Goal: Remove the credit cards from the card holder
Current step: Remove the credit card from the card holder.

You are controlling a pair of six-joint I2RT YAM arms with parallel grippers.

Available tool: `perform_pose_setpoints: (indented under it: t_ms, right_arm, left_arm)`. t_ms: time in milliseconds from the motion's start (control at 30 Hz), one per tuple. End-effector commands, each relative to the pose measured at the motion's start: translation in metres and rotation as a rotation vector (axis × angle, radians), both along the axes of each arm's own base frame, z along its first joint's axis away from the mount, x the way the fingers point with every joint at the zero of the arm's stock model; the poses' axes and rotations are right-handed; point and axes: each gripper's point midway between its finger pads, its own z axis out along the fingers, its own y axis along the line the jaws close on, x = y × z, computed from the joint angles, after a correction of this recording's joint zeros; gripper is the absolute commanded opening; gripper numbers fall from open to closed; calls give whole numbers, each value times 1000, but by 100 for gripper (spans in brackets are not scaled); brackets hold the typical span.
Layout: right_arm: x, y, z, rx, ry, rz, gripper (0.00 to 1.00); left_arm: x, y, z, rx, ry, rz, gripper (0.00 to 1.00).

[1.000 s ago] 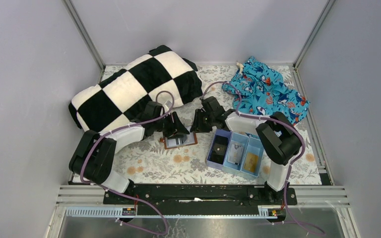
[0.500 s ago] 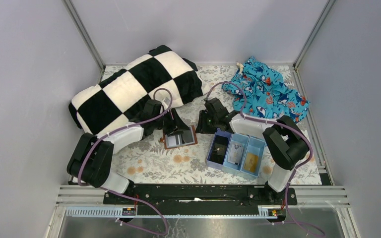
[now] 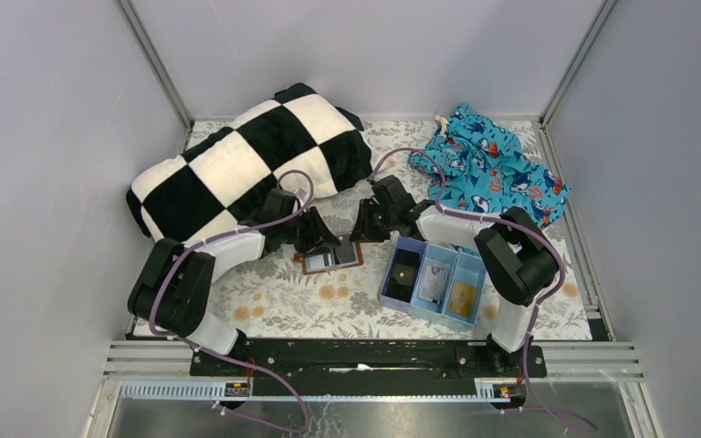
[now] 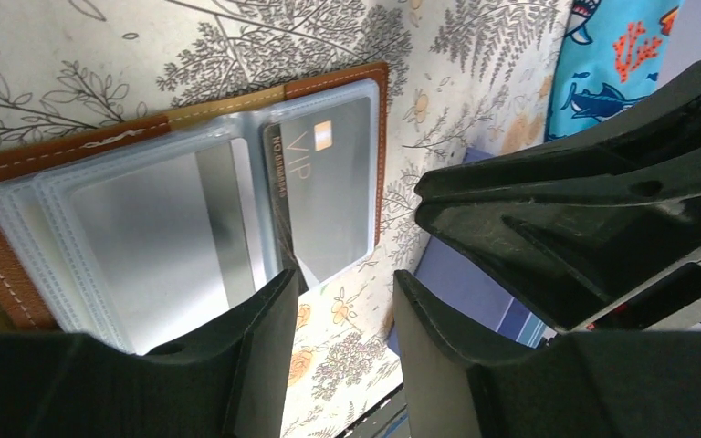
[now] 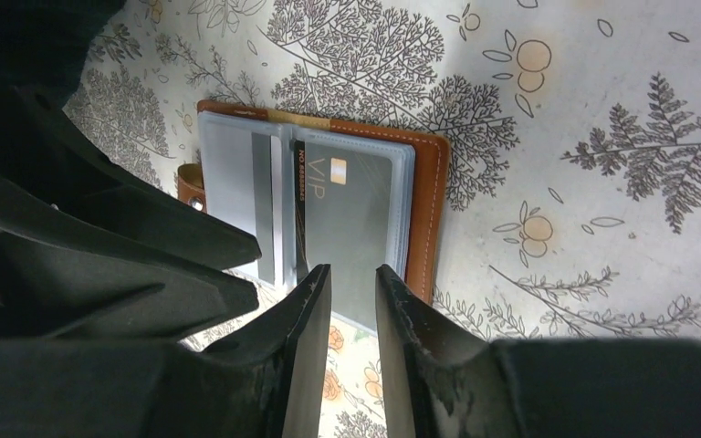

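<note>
Both arms are crowded over the small brown leather bifold card holder (image 3: 329, 257), which lies open and flat on the floral-printed surface (image 3: 283, 297), between the two hands and just left of the light blue three-compartment tray (image 3: 429, 245). In that tray an orange-gold credit card (image 3: 462, 297) and a pale whitish-blue credit card (image 3: 434, 281) lie in their own compartments beside a black blocky item (image 3: 406, 274), so by the look of it we are on the last extraction.

The left hand (image 4: 345, 278) is released, fingers spread with bare surface showing between them, one fingertip over the near edge of the clear sleeves. My read is that it is there to pin the holder. The right hand (image 5: 352, 271) has its fingers drawn close but parted, right at the sleeve's near edge; whether they touch it I cannot tell.

The holder's (image 5: 434, 196) clear plastic sleeves fan out in a stack. A dark grey card marked VIP (image 5: 356, 219) sits in the right-hand sleeve, and something silvery-grey shows in the sleeve to its left.

Next move, I reckon: nip that card's exposed edge, slide it straight out along the sleeve, and keep the leather held down.
</note>
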Motion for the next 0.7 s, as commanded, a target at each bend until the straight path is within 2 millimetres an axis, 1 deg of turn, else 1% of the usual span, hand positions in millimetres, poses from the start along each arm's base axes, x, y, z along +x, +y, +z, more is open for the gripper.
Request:
perform_pose_setpoints:
  t_ms: [0,167,300,433,567,667]
  right_arm:
    - [9,21,9,69,-8,18,31]
    - [9,22,-6,57,30,9,27]
    - [9,16,-21,22,51,-28,22]
    - [6,8,-36,-15,76,-54,18]
    - [3,5,-42,-29,86,-61,17]
    - [3,5,-43,-29,89,-61,17]
  left_arm:
    - [9,0,-3,2,-34,20,47]
    - [6,0,-17,4,-4,19,46]
    - [3,5,-27,29,16,30,44]
    - [0,7,-32,34,25,31,43]
    - [-2,6,-35,23,25,31,39]
    - [-2,7,-37,19,28,32,36]
